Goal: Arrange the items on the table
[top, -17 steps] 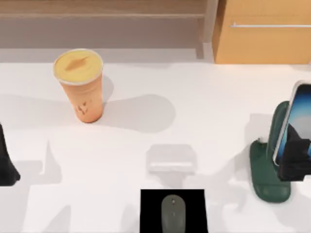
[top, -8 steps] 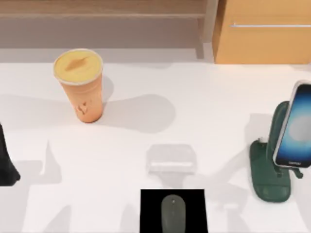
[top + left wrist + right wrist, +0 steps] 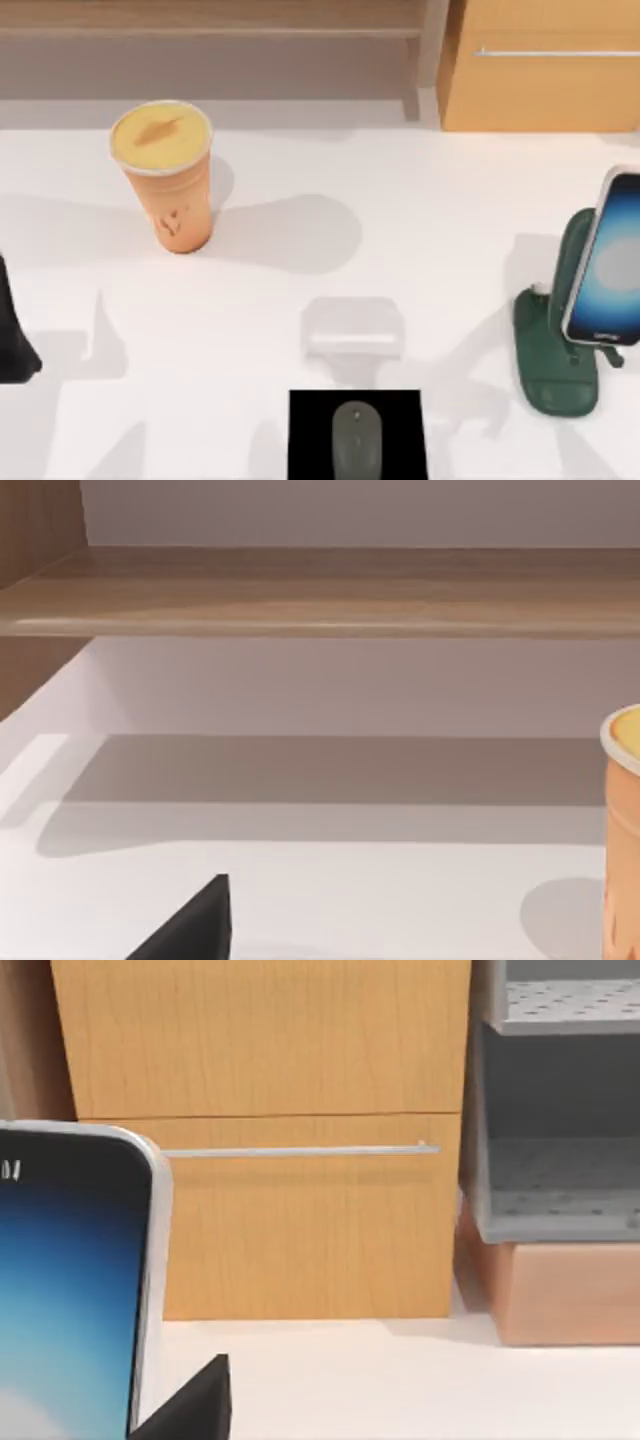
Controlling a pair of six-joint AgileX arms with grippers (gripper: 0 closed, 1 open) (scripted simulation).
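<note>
The glossy slim smartphone (image 3: 605, 258) leans on the matte dark green stand (image 3: 556, 340); the left arm (image 3: 14, 335) is low at the table edge; I cannot tell its grip.

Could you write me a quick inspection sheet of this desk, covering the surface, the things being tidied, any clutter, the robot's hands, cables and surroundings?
Surface: white table, flat, shadows only.
Job's things: orange cup upright at back left, no lid; mouse on the black pad at front centre; phone propped on the green stand at right.
Clutter: nothing seen.
Grippers: left arm parked at the left edge; a dark tip near the phone in the right wrist view.
Cables: nothing seen.
Surroundings: wooden cabinet with metal handle behind; wooden shelf; grey rack.
</note>
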